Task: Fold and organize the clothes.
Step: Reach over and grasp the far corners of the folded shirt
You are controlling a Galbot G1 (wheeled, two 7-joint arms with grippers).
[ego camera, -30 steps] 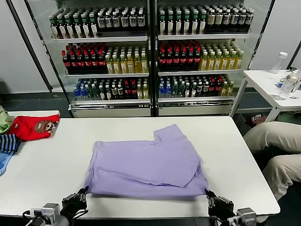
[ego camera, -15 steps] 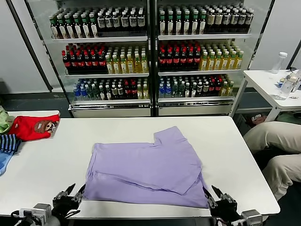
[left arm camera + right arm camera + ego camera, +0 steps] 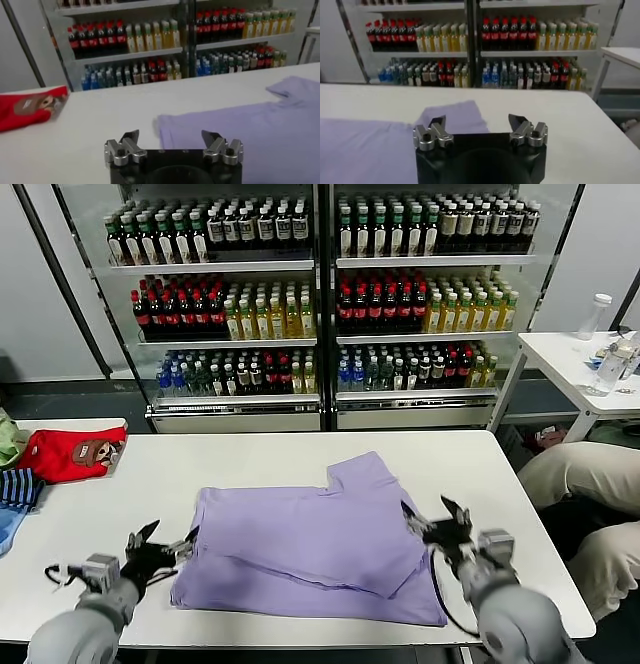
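The lavender T-shirt (image 3: 310, 549) lies partly folded on the white table (image 3: 90, 514), its near hem showing from under the upper layer and one sleeve sticking out at the far side. My left gripper (image 3: 160, 541) is open and empty, just off the shirt's left edge. My right gripper (image 3: 432, 519) is open and empty, at the shirt's right edge. The shirt shows ahead of the left gripper (image 3: 171, 136) in the left wrist view (image 3: 240, 130) and beside the right gripper (image 3: 476, 121) in the right wrist view (image 3: 375, 145).
A red garment (image 3: 70, 454) and a striped blue one (image 3: 15, 489) lie at the table's left end. A drinks cooler (image 3: 320, 294) stands behind the table. A seated person's legs (image 3: 590, 504) are at the right. A side table (image 3: 590, 364) stands at far right.
Both grippers let go of the shirt's near hem, which now lies flat on the table. Both moved up from the table's near edge to the shirt's left and right sides.
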